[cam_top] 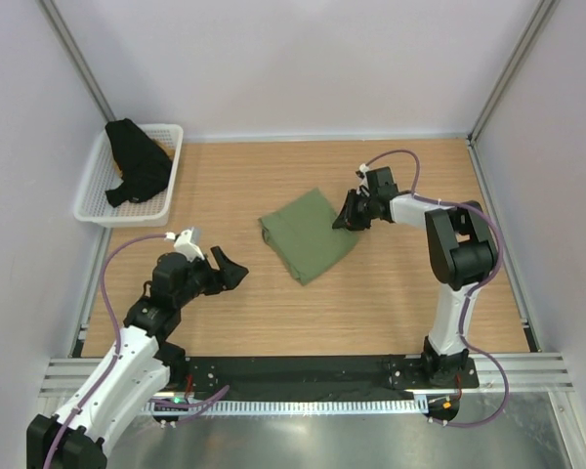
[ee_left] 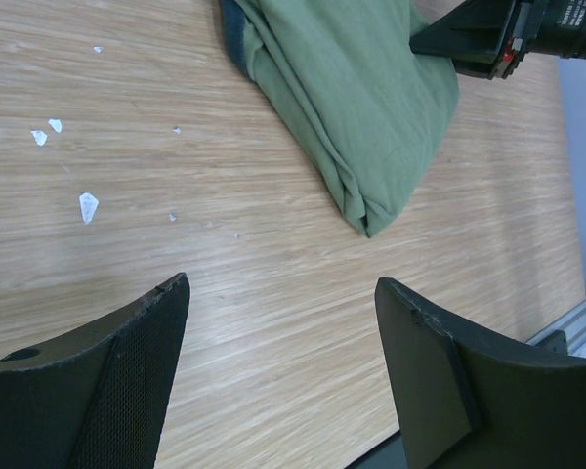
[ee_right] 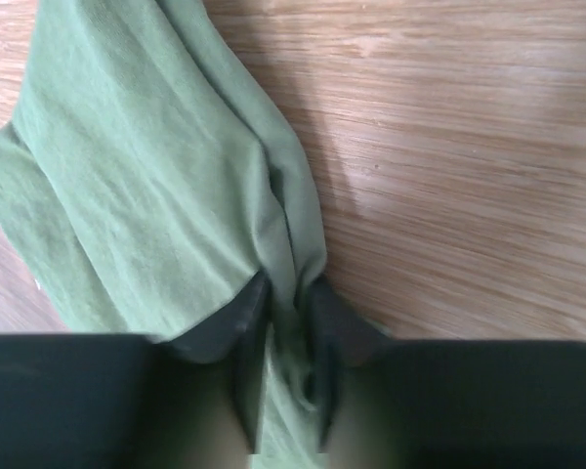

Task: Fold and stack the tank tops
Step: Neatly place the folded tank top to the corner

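Wooden table, pale walls. Right of the basket [cam_top: 93,217] lies the green tank top [cam_top: 308,234], folded: seemingly 1 of 2 done. The black tank top [cam_top: 137,174] sits crumpled inside the basket, unfolded and unstacked. The green top's long axis runs diagonally, its navy-trimmed end nearest the basket. The right gripper [cam_top: 352,210] pinches the edge farthest from the basket; the left gripper [cam_top: 230,271], nearer than the basket, gapes empty.

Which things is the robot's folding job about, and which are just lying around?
For the job: green tank top, pinched by the right tool; black tank top, bunched up.
Just lying about: white basket under it; tiny white scraps on the table.
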### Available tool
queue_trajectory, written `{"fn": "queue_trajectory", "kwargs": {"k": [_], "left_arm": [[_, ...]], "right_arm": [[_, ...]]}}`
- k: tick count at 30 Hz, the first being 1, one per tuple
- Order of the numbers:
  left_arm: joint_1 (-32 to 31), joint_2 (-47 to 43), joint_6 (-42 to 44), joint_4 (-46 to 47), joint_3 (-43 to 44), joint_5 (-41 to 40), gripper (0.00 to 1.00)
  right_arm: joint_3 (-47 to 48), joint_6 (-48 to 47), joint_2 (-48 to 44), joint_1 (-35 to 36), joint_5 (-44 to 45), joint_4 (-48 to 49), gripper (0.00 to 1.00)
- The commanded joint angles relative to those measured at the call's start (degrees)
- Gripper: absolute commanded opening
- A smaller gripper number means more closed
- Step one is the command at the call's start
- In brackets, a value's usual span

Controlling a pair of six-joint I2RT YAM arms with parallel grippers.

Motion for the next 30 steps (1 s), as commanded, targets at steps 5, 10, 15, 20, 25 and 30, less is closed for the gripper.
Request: {"fn": "queue_trajectory", "kwargs": {"k": [5, 10, 15, 20, 25, 30], "left_arm": [[-0.18, -0.96, 3.54, 1.14, -1.11, -2.63, 0.77], [-0.18, 0.27, 3.63, 1.06, -1.11, -3.15, 0.77], [-0.18, 0.80, 3.54, 1.14, -1.11, -3.25, 0.77], [-0.18, 0.97, 3.54, 1.14, -1.11, -3.24, 0.77], [-0.27, 1.15, 3.54, 1.32, -1.11, -3.07, 0.77], [-0.18, 1.32, 3.63, 1.32, -1.11, -3.24, 0.77]], "right_arm": [[-1.64, 1.02, -2.75, -1.86, 5.61, 0.45, 0.01], [-14.89, 11.29, -12.12, -19.90, 6.95, 7.28, 0.01], [-33.78, 23.51, -24.53, -35.95, 9.39, 20.22, 0.07], [-34.17, 21.16, -35.70, -36.67, 23.09, 9.35, 0.70], [-37.85, 21.86, -48.18, -36.58, 32.59, 7.15, 0.70], [-38.91, 20.55, -58.37, -34.49, 37.78, 5.37, 0.70]]}}
